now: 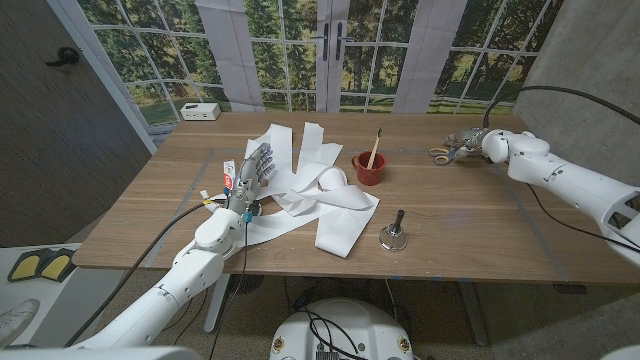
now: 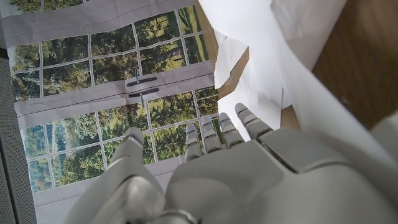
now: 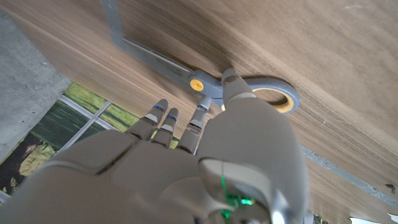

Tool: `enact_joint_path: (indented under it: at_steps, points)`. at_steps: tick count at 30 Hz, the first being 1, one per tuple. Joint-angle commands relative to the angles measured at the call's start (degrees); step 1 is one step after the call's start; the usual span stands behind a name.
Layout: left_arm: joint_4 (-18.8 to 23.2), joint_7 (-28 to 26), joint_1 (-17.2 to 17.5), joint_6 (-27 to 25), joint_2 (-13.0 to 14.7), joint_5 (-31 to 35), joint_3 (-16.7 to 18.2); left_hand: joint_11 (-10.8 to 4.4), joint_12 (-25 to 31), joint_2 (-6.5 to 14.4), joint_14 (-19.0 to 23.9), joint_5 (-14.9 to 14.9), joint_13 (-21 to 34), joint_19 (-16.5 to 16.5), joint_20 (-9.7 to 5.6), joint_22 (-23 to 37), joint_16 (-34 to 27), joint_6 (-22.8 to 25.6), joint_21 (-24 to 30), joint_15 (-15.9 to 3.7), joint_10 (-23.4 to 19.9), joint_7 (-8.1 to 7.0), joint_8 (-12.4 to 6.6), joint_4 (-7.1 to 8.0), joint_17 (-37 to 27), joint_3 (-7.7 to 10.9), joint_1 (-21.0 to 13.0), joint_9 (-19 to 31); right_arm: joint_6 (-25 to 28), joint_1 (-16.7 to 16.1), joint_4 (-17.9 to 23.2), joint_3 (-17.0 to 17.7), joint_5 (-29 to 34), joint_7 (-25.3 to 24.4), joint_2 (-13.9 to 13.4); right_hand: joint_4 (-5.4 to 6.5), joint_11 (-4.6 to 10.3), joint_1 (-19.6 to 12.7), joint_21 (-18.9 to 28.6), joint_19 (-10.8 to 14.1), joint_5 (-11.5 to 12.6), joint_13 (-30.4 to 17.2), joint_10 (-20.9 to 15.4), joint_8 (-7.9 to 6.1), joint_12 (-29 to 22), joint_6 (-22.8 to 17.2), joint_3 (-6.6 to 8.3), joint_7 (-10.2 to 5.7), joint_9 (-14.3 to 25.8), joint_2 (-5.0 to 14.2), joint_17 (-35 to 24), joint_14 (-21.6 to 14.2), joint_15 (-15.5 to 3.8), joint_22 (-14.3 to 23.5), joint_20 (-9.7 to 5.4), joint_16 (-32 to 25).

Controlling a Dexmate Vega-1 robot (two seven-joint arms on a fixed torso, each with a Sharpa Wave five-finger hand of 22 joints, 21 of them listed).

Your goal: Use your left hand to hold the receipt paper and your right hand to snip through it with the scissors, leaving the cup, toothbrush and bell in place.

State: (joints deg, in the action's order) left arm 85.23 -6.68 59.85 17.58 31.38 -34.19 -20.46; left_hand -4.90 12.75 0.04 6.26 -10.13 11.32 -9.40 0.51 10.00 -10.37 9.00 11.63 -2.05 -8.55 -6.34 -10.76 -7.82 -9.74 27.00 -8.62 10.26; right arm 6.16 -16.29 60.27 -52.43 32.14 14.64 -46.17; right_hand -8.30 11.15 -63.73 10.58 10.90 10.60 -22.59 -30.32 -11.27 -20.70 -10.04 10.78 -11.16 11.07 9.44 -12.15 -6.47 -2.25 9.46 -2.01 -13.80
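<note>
Wooden counter [image 1: 470, 215] | left hand [image 1: 249, 178] open, fingers spread over paper [image 1: 330, 200] | right hand [image 1: 468, 146] touching scissors [image 3: 205, 78], grip's unclear

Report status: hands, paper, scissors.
Left hand open, at the paper, not gripping. Right hand on the scissors, still flat on the table; grip unclear. Cup and bell sit beside the paper.

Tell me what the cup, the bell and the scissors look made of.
Cup: matte red, maybe plastic or ceramic; no sheen to settle it.
Bell: shiny silver dome, likely metal, with a dark handle.
Scissors: dull grey blades, likely metal; grey handle loop looks plastic, with a yellow pivot.
</note>
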Motion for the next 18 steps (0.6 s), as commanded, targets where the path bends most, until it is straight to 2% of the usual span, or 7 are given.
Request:
enact_joint_path:
  at_steps: [1, 4, 8, 10, 14, 16, 18]
  points:
    - [-0.93, 0.39, -0.49, 0.70, -0.37, -0.04, 0.03, 0.03, -0.18, 0.44, 0.46, -0.16, 0.10, -0.34, -0.01, 0.16, -0.01, 0.23, -0.12, -3.27, -0.58, 0.30, -0.02, -0.04, -0.07, -0.24, -0.22, 0.14, 0.15, -1.04, -0.76, -0.09, -1.11, -1.45, 0.89, -0.02, 1.24, -0.74, 0.42, 0.43, 0.50, -2.43, -1.79, 0.00, -1.06, -0.48, 0.40, 0.15, 0.16, -0.05, -0.19, -0.92, -9.90, 0.21, 0.15, -0.55]
    - [-1.07, 0.37, -0.54, 0.81, -0.43, -0.06, 0.08, 0.10, -0.18, 0.45, 0.47, -0.16, 0.10, -0.34, 0.00, 0.16, 0.00, 0.27, -0.12, -3.29, -0.59, 0.27, -0.03, -0.04, -0.07, -0.24, -0.21, 0.14, -0.20, -1.19, -1.00, -0.02, -1.58, -1.90, 1.02, 0.12, 1.17, -0.85, 0.44, 0.59, 0.58, -3.26, -2.21, -0.05, -2.01, -0.89, 0.54, 0.18, 0.18, 0.11, -0.37, -1.75, -9.91, 0.21, 0.12, -0.82]
    - [-1.31, 0.44, -0.57, 1.05, -0.56, -0.13, 0.12, 0.08, -0.20, 0.46, 0.43, -0.16, 0.10, -0.35, 0.02, 0.16, 0.02, 0.24, -0.14, -3.30, -0.57, 0.25, -0.02, -0.04, -0.07, -0.25, -0.19, 0.14, 0.07, -1.42, -0.88, 0.05, -2.05, -1.93, 1.05, 0.47, 1.17, -1.54, 2.05, 6.78, 0.61, -7.64, -0.34, 0.16, -5.41, -2.31, 1.17, -1.00, 0.22, 0.21, -2.19, -7.10, -10.30, 0.59, -0.20, -3.12]
    - [-1.42, 0.52, -0.54, 1.13, -0.66, -0.27, 0.13, 0.10, -0.21, 0.46, 0.46, -0.16, 0.10, -0.36, 0.02, 0.16, 0.01, 0.25, -0.14, -3.24, -0.56, 0.25, -0.02, -0.04, -0.07, -0.26, -0.18, 0.14, 0.34, -1.58, -0.80, 0.22, -2.54, -1.74, 1.09, 0.39, 1.08, -2.28, 2.64, 8.96, 0.61, -8.81, 0.23, 0.22, -6.23, -2.25, 1.73, -1.09, 0.23, 0.33, -4.02, -8.76, -10.52, 0.88, 0.83, -4.64]
    - [-1.64, 0.65, -0.52, 1.37, -0.80, -0.29, 0.07, 0.08, -0.19, 0.47, 0.51, -0.16, 0.10, -0.38, 0.03, 0.16, 0.00, 0.26, -0.15, -3.26, -0.65, 0.29, -0.02, -0.04, -0.07, -0.27, -0.16, 0.14, 0.21, -1.97, -0.36, 0.37, -3.05, -1.85, 0.81, 0.27, 0.98, -3.40, 3.03, 10.85, 0.53, -10.33, 1.05, 0.23, -7.23, -2.11, 2.30, -1.00, 0.27, 0.23, -7.49, -12.24, -10.77, 1.12, 1.72, -7.74]
    - [-1.72, 0.72, -0.53, 1.42, -0.86, -0.32, 0.04, 0.07, -0.19, 0.47, 0.51, -0.16, 0.10, -0.37, 0.02, 0.16, 0.00, 0.25, -0.15, -3.25, -0.65, 0.27, -0.02, -0.04, -0.07, -0.27, -0.15, 0.14, 0.35, -2.18, -0.01, 0.37, -3.05, -1.97, 0.68, 0.08, 0.96, -4.08, 3.15, 11.51, 0.53, -10.85, 1.25, 0.21, -7.55, -2.10, 2.51, -0.98, 0.28, 0.18, -8.89, -13.65, -10.93, 1.15, 1.38, -8.99]
    - [-1.80, 0.72, -0.52, 1.58, -0.97, -0.32, 0.03, 0.08, -0.16, 0.47, 0.51, -0.16, 0.10, -0.40, 0.04, 0.16, 0.00, 0.22, -0.14, -3.27, -0.74, 0.27, 0.00, -0.04, -0.07, -0.28, -0.14, 0.14, 0.22, -2.24, -0.05, 0.46, -3.40, -1.77, 0.71, -0.01, 0.93, -4.93, 3.98, 13.66, 0.45, -11.56, 1.62, 0.14, -7.84, -1.99, 2.65, -0.93, 0.32, 0.06, -11.25, -17.04, -11.01, 1.37, -0.33, -11.53]
